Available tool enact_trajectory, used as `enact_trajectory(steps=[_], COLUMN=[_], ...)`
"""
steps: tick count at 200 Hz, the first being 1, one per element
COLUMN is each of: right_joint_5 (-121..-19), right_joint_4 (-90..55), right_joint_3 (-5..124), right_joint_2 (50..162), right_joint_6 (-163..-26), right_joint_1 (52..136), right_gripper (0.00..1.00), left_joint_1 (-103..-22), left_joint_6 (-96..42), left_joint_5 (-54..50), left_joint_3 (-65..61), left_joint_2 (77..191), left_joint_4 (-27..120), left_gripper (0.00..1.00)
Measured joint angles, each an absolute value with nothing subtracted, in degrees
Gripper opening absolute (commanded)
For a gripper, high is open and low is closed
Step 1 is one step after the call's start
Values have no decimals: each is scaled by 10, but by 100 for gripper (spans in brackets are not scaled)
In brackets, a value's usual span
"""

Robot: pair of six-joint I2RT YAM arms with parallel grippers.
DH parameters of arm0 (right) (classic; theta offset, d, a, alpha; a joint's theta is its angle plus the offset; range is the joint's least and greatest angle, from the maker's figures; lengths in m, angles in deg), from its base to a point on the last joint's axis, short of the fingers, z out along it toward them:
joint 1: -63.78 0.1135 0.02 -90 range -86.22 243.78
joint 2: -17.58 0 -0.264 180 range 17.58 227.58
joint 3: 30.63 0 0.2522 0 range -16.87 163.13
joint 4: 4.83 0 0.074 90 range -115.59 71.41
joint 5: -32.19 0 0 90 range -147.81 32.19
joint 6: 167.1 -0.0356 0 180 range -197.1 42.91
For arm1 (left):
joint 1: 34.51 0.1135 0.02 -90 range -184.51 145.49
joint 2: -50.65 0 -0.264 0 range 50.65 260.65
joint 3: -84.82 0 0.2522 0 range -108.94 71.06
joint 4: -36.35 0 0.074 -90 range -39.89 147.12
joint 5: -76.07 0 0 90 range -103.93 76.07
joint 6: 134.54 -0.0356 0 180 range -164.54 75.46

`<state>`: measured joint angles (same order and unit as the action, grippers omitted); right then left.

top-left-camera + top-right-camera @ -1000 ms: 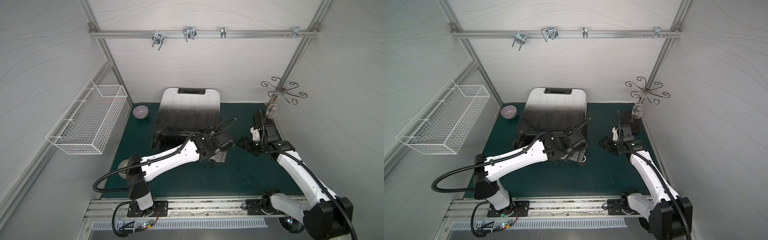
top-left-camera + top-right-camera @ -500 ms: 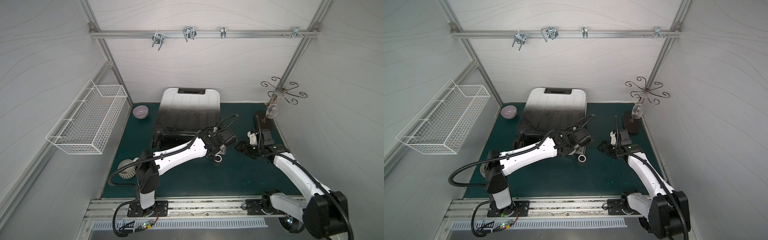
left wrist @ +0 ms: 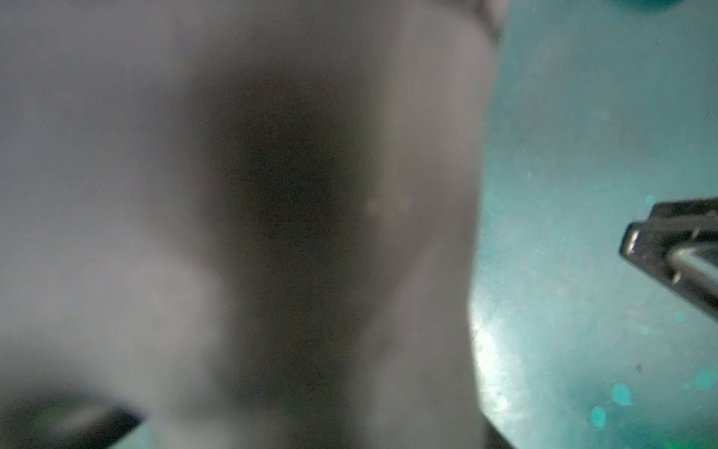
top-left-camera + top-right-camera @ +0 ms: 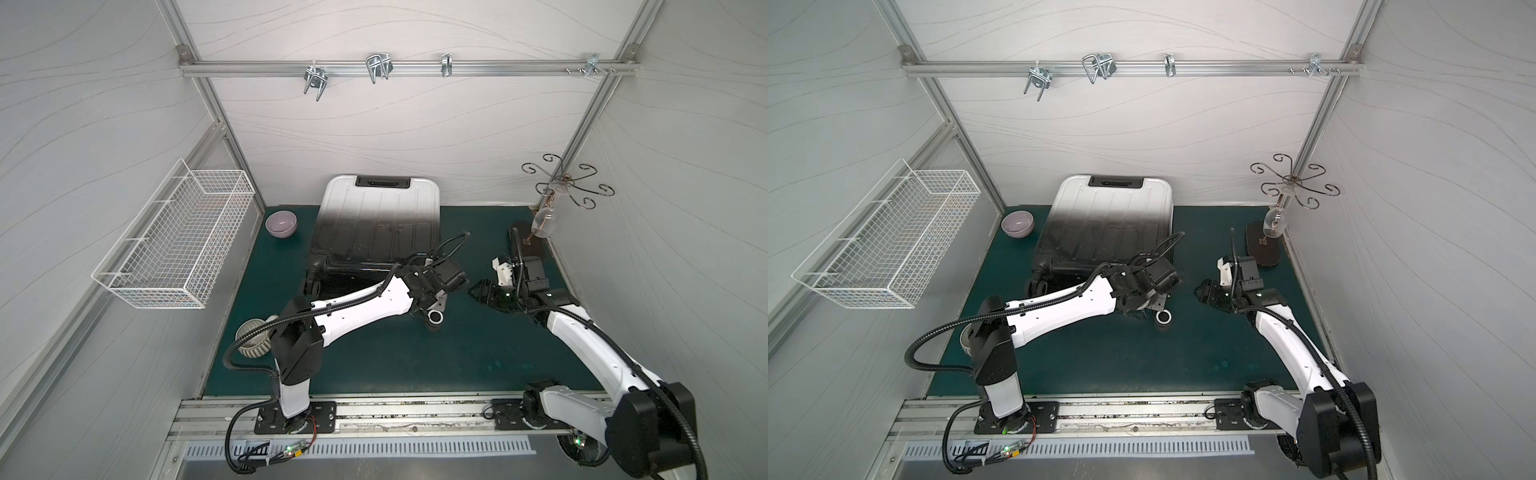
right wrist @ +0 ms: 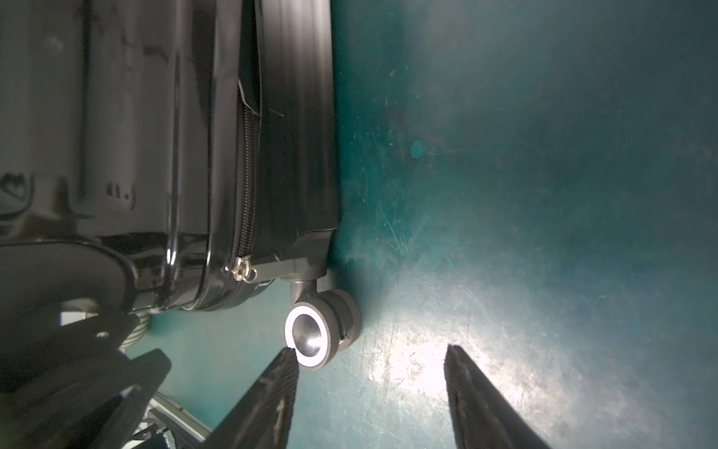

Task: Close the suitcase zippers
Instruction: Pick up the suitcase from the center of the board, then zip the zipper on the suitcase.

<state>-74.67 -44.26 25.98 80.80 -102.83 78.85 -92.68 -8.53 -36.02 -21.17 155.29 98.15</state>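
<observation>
The suitcase (image 4: 376, 224) lies flat at the back of the green mat, its ribbed shell white at the far end and black near me. In the right wrist view the zippers (image 5: 248, 175) run as a black band along its side seam, with a silver pull (image 5: 243, 269) at the near corner above a white-rimmed wheel (image 5: 311, 336). My left gripper (image 4: 436, 297) sits at that near right corner; its jaws are hidden, and the left wrist view is a grey blur. My right gripper (image 5: 371, 361) is open and holds nothing, just right of the corner (image 4: 478, 291).
A purple bowl (image 4: 281, 223) sits left of the suitcase, and a ribbed grey cup (image 4: 251, 343) stands by the left arm's base. A wire basket (image 4: 174, 245) hangs on the left wall. At the right back corner are a hook stand with a hanging glass (image 4: 544, 222) and a dark oval base (image 4: 528, 245).
My left arm has reached further forward, keeping its gripper at the suitcase's near right corner and uncovering the wheel. The right gripper has edged left toward that corner.
</observation>
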Motion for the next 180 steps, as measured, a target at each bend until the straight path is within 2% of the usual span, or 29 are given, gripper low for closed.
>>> enact_trajectory(steps=[5,40,68,139,180], right_joint_5=[-744,-725,-714,-755,-758], right_joint_4=[-439,-366,-266,-59,55], right_joint_3=[257,195,145,122,121], right_joint_2=[805,747,723,821,898], right_joint_6=[-1022,-991,-956,-931,-931], right_joint_1=[792,843,900,972,983], right_gripper=[62,58,49,51,50], left_joint_1=[-924,-892,-865,-862,-860], left_joint_6=[-88,-154,-200,-228,-229], left_joint_5=[-359,-333,-321,-276,-267], left_joint_3=[-221,-357,-453,-455,-446], left_joint_2=[1553,1569,1581,1604,1604], left_joint_4=[994,1122,1194,1252,1251], left_gripper=[0,0,0,0,0])
